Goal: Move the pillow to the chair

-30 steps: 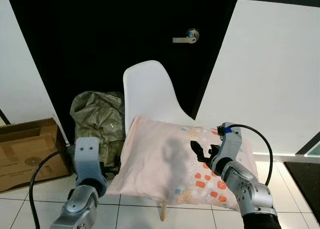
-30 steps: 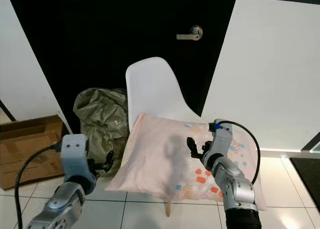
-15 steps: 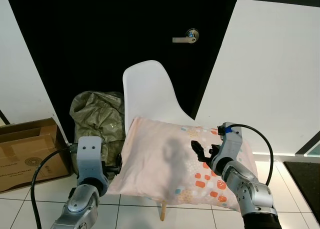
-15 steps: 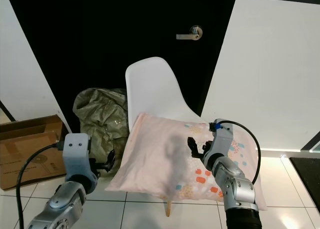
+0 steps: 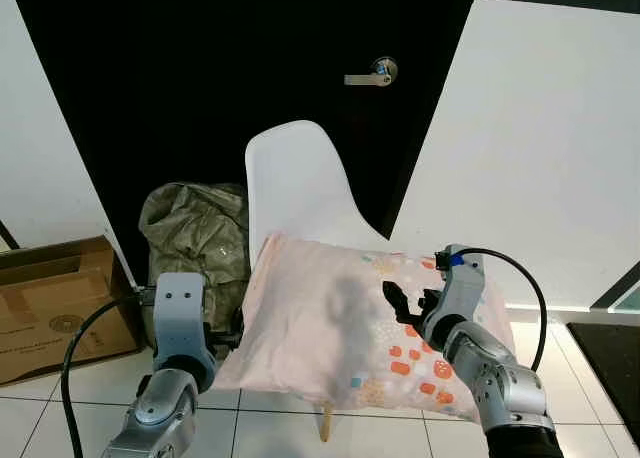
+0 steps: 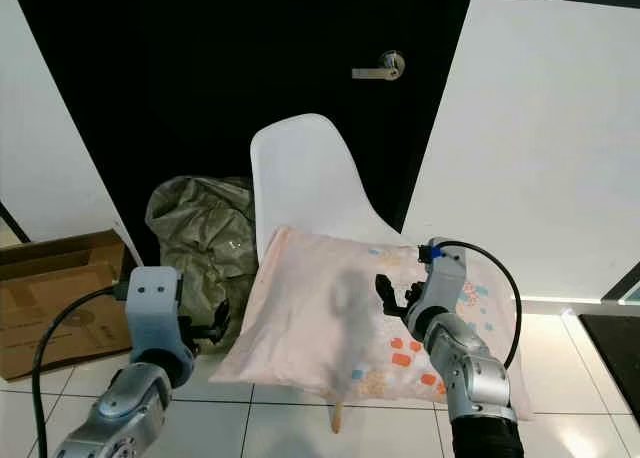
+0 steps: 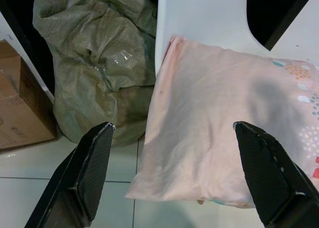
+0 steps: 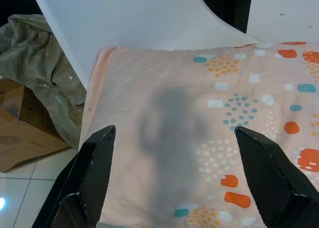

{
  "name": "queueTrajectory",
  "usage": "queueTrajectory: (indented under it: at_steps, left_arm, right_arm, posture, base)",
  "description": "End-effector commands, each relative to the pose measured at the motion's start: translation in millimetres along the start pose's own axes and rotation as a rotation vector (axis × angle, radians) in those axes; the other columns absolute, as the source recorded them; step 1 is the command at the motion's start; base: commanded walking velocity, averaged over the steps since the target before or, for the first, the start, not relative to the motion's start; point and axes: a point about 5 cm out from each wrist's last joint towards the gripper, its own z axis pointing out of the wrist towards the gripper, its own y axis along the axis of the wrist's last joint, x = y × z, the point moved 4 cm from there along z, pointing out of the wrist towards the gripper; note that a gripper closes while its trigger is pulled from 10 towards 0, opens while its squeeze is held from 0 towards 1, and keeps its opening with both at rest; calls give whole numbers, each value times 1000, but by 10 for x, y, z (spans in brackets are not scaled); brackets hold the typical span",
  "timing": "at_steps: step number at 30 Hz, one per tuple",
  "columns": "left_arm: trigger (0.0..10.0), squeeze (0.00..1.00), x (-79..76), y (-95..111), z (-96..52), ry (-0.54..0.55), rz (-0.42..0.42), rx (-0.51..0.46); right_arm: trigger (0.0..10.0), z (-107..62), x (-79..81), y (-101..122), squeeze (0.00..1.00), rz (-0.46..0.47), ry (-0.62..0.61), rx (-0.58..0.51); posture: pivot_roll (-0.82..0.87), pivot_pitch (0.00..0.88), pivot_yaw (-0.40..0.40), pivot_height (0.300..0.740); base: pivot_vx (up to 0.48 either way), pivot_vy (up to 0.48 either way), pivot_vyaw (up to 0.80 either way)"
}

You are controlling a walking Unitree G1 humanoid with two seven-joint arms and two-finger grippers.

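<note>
A pale pink pillow with coloured dots on its right half lies flat on the seat of a white shell chair and overhangs the seat's front edge. My left gripper hovers well above the pillow's left edge, open and holding nothing. In the left wrist view its fingers stand wide apart, with the pillow lying beyond them. My right gripper hovers over the pillow's right half, open too. The right wrist view looks down on the pillow between its spread fingers.
A crumpled grey-green sack sits on the floor left of the chair, against a black door with a lever handle. A cardboard box stands further left. White wall rises on the right; white tiles lie below.
The left arm has edged slightly toward the pillow. The pillow, the chair and the right arm have stayed put.
</note>
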Motion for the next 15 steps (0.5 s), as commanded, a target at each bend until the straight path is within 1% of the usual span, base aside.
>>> queueTrajectory:
  at_steps: [1, 15]
  left_arm:
    - [10000, 0, 1, -37, -6, 2, 8, 19]
    - [10000, 0, 8, -24, 9, 5, 11, 16]
  right_arm:
    - [10000, -3, -2, 8, 0, -11, -6, 1]
    - [10000, 7, 3, 28, 0, -13, -9, -5]
  posture:
    - [-97, 36, -57, 720]
    - [-97, 43, -55, 720]
  base:
    - [0, 0, 0]
    - [0, 0, 0]
